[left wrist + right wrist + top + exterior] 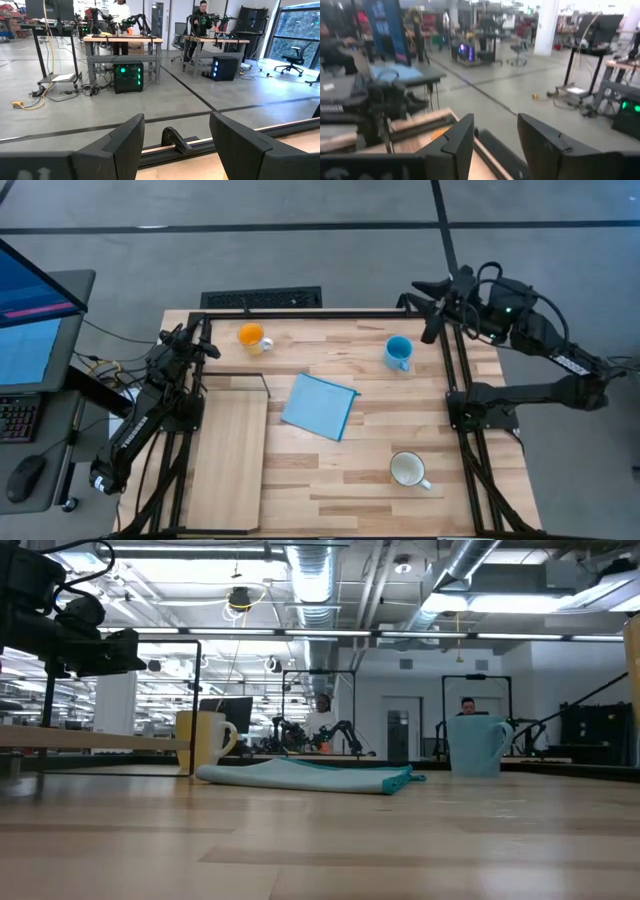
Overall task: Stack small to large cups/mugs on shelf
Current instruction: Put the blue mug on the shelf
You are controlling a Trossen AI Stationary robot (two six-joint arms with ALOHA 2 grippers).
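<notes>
My right pincer (432, 308) hangs above the far right corner of the tabletop (380, 470), its fingers (455, 142) apart and holding nothing. The light blue mug (398, 352) stands just beside it, toward the middle of the tabletop. My left pincer (205, 345) waits at the far left corner, fingers (125, 145) spread wide and empty, with the orange mug (251, 337) near it. The white mug (408, 470) sits well apart on the near right side. A blue cloth (320, 406) lies at the centre, between the 3 mugs. The shelf (228, 460) lies along the left side, bare.
</notes>
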